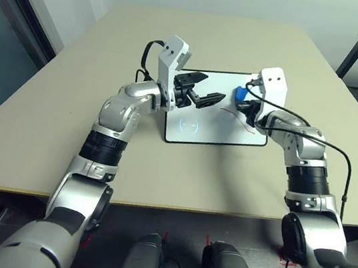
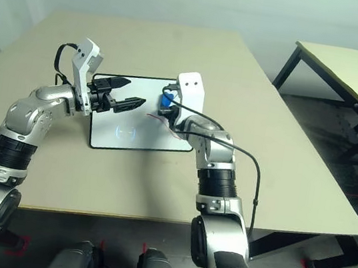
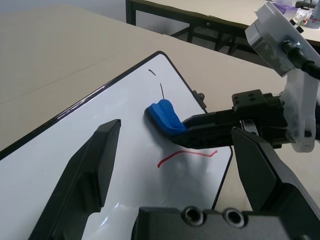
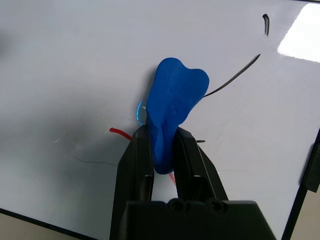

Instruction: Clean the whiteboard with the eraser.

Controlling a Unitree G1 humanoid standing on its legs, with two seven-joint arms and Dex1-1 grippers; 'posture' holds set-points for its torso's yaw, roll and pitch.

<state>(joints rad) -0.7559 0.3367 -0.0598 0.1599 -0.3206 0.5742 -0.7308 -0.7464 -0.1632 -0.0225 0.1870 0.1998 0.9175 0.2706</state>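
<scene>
The whiteboard (image 1: 208,121) lies flat mid-table, black-framed, bearing a red line (image 3: 185,155), thin black strokes (image 4: 240,75) and a faint blue circular mark (image 1: 190,125). My right gripper (image 4: 162,137) is shut on the eraser (image 4: 175,100), a bright blue rounded block. The eraser's free end presses on the board's right half, just above the red line. My left gripper (image 1: 210,89) hovers open over the board's left-centre, holding nothing, its fingertips pointing towards the eraser (image 1: 240,94) a short gap away.
The beige table (image 1: 45,127) stretches wide around the board on all sides. A second table (image 2: 350,72) with black legs stands off to the right. A black cable (image 1: 346,166) loops beside my right forearm.
</scene>
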